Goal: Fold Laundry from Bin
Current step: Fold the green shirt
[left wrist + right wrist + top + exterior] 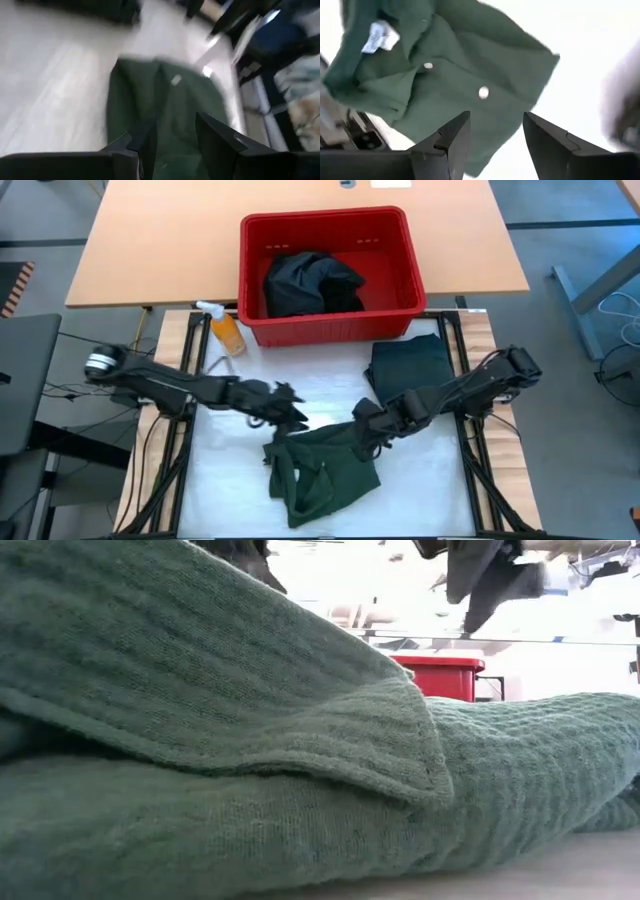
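A dark green garment with buttons and a pale label lies crumpled on the white table top near the front edge. It fills the low view. My left gripper is at its upper left edge, open and empty. My right gripper hangs open just above its upper right part, with nothing between its fingers. The red bin stands at the far side with dark laundry inside. My left gripper has nothing between its two fingers, above the garment's upper left edge. It comes slanting down from the table's left. The cloth lies on the table below the fingers; one layer or several, I cannot tell.
A folded dark green piece lies at the right, in front of the bin. An orange spray bottle stands by the bin's left front corner. Bare white table top shows on both sides of the crumpled garment.
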Motion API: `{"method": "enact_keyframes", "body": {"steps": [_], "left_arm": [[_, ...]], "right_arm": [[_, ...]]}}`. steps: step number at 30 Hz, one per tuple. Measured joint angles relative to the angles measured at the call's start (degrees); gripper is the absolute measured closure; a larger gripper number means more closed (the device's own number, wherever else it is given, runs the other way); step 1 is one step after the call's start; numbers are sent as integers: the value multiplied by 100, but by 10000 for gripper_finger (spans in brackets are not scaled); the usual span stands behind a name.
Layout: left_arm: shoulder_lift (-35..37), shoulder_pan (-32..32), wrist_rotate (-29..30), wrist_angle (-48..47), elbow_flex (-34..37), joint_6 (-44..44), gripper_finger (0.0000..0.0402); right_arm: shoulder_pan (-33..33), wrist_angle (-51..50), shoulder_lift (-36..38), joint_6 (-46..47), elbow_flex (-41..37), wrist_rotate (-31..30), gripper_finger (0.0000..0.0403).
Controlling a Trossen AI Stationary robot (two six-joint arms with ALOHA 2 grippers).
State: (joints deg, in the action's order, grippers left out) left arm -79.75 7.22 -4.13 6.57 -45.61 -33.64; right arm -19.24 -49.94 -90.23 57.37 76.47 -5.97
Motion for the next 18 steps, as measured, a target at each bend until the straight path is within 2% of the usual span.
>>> {"method": "enact_keyframes", "body": {"steps": [3, 7, 9, 12, 18], "left_arm": [[-622, -126, -621, -410, -347, -78, 278], [-1048, -33, -1460, -1107, -619, -325, 278], [-1100, 96, -1367, -1579, -696, -425, 278], [-1080, 317, -932, -1970, -739, -586, 278], [-1014, 758, -821, -1934, -753, -1333, 278]], "right_arm": [[364, 728, 151, -1336, -480, 342, 195], [926, 1616, 178, -2315, -1101, 1206, 195], [1117, 1933, 160, -2850, -1366, 1351, 195], [1220, 2374, 79, -3672, -1637, 1393, 195], [1318, 2720, -61, -4852, -1806, 1747, 198]]}}
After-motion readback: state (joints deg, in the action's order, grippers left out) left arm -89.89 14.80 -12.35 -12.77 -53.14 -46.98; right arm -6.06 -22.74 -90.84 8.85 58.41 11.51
